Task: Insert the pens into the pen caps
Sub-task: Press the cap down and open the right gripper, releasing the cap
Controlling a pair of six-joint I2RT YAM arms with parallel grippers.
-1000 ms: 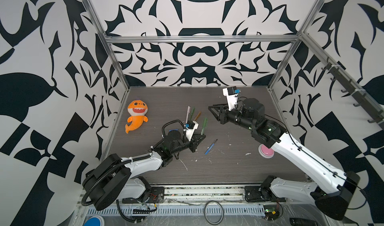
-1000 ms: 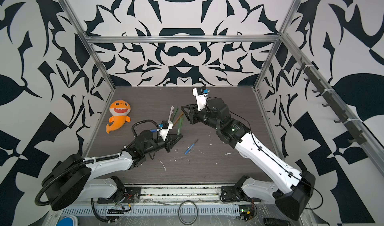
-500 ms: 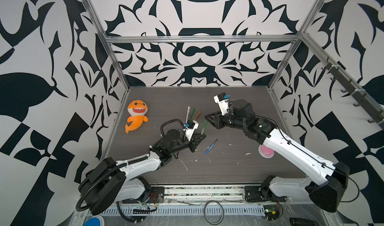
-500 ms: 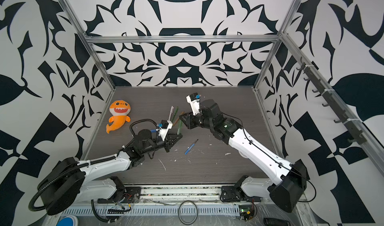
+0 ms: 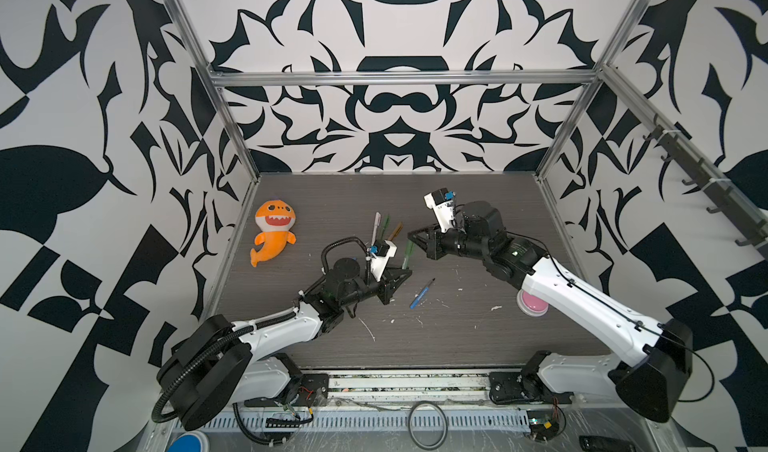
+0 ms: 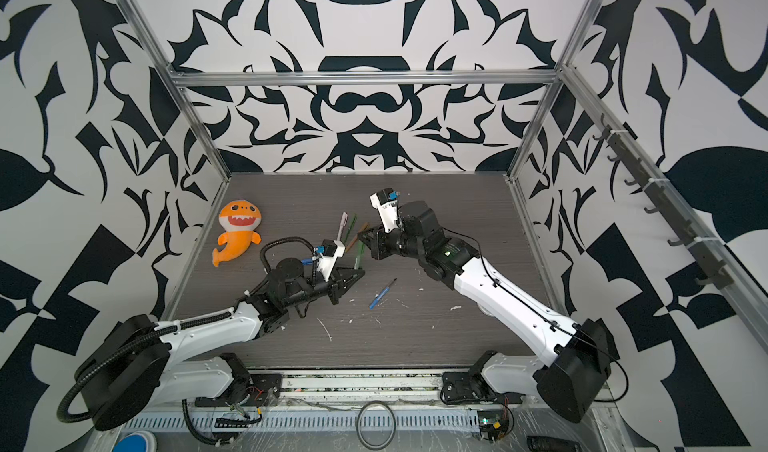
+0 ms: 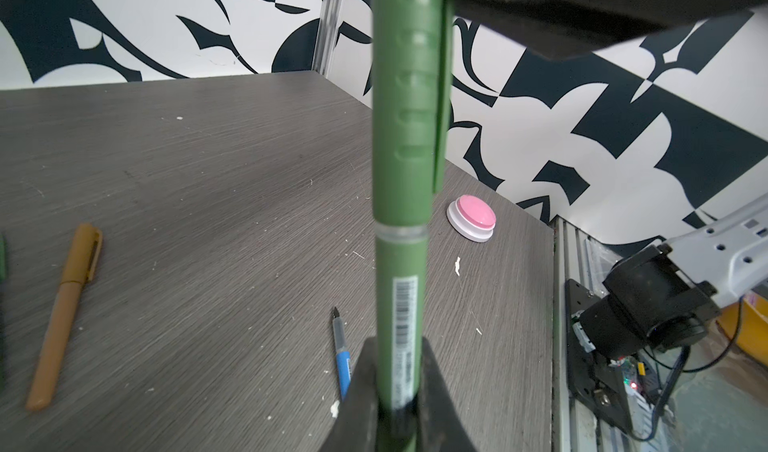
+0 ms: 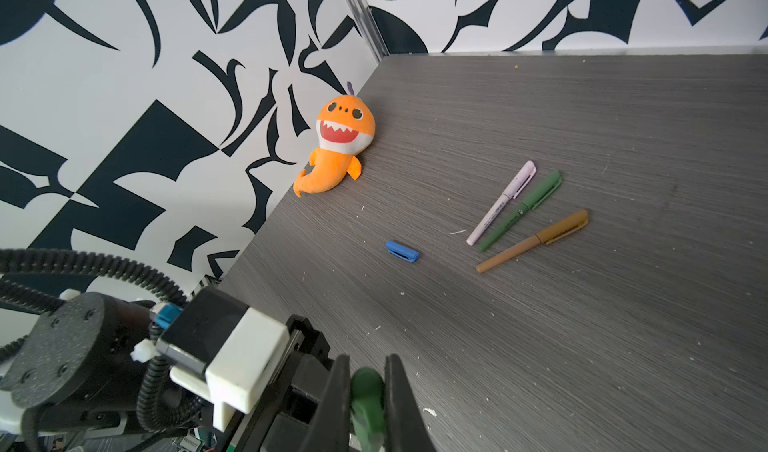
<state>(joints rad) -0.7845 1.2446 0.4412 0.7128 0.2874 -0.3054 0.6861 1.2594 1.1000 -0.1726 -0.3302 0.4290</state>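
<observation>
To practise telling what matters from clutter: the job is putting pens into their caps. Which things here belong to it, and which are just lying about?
Belong to the job: green pen, capped, held by left gripper and right gripper; uncapped blue pen; blue cap; capped pink pen, second green pen, orange-brown pen.
Lying about: shark toy; pink button.

The grey wood-grain tabletop (image 5: 457,337) holds an orange plush shark (image 5: 273,231), capped pale-pink pen (image 8: 501,202), green pen (image 8: 521,210), brown pen (image 8: 532,241), blue cap (image 8: 402,251), uncapped blue pen (image 5: 420,294), round pink button (image 7: 472,218).
</observation>
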